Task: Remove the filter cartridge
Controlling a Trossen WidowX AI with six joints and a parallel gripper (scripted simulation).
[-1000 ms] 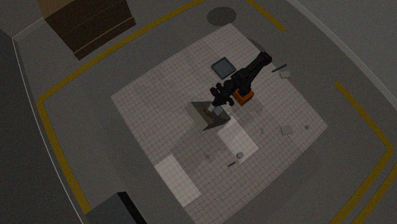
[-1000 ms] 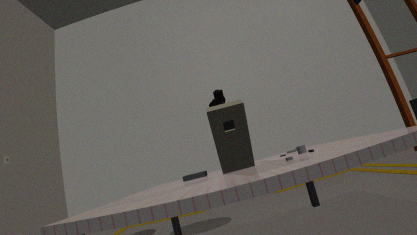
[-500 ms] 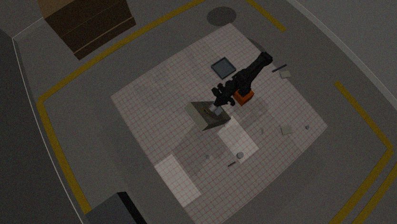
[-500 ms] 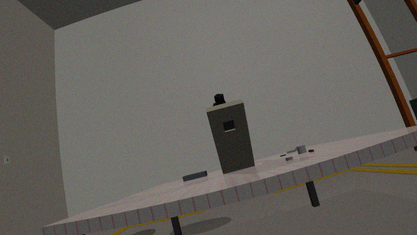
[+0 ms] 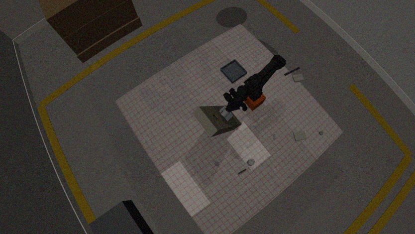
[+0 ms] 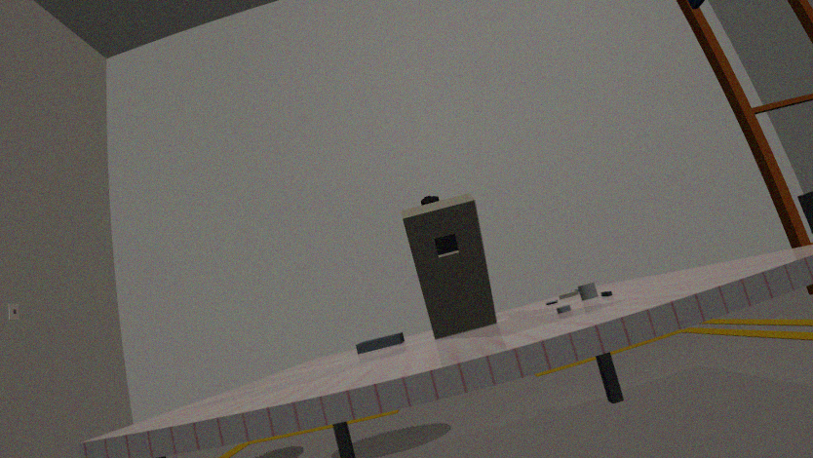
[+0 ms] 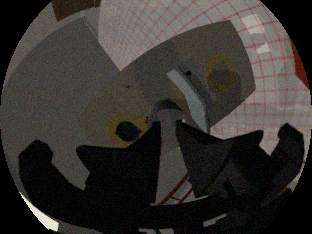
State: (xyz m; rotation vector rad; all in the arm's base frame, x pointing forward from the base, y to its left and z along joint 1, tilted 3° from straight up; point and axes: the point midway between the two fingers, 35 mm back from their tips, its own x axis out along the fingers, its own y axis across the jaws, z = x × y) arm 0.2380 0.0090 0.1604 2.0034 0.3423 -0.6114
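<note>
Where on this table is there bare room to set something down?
The widest bare stretch lies on the far side of the service panel from the arm, out to the table corner. The tray floor also looks bare. It is tight where the gripper holds the filter cartridge at the panel, and cluttered around the small cylinder and the card.

Light: dim, grainy.
Walls [image 6: 341, 141]: plain grey.
Floor [image 5: 87, 116]: grey, yellow lines [image 5: 57, 151].
Counter [image 6: 398, 363]: pink-gridded, on dark legs [image 6: 608, 378].
Furniture: brown cabinet [image 5: 92, 26]; orange ladder [image 6: 751, 125] at right.
</note>
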